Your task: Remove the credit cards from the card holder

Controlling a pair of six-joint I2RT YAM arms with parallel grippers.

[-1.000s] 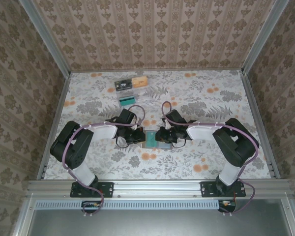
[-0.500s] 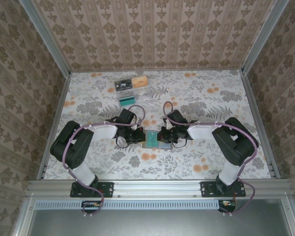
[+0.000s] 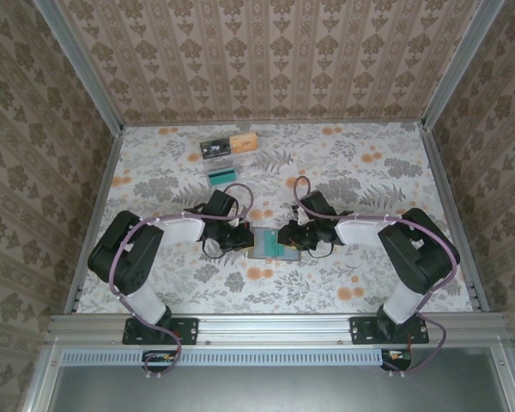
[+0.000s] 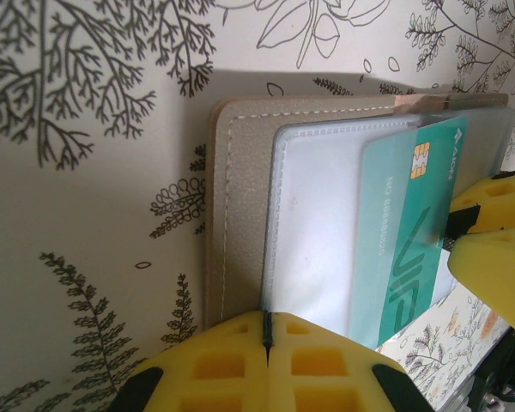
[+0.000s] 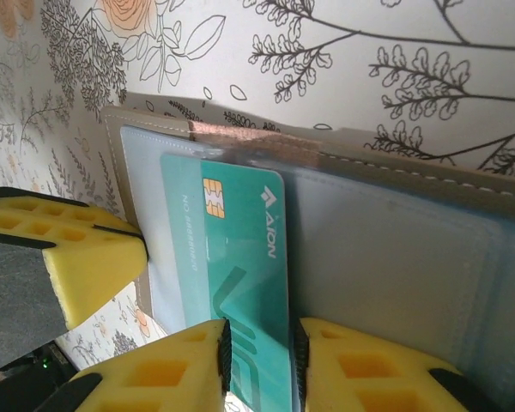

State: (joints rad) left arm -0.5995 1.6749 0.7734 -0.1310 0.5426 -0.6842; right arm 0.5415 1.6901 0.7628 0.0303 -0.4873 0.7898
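Here, closed left gripper [image 4: 266, 330] pins card holder [image 4: 240, 215]; right gripper [image 5: 259, 339], slightly parted, straddles credit card [image 5: 232, 257].

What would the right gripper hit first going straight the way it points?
Probably the pocket edge of the card holder; the green card lies between the fingers of the right gripper.

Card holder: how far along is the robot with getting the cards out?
Not done yet: the beige folding card holder lies open, and small card-like pieces lie far back on the left, perhaps removed. In hand: the left tool is shut on the holder's clear sleeve; the right tool, jaws slightly apart, sits at the teal plastic chip card, which juts partway out. Left: pulling it free; further cards inside cannot be told.
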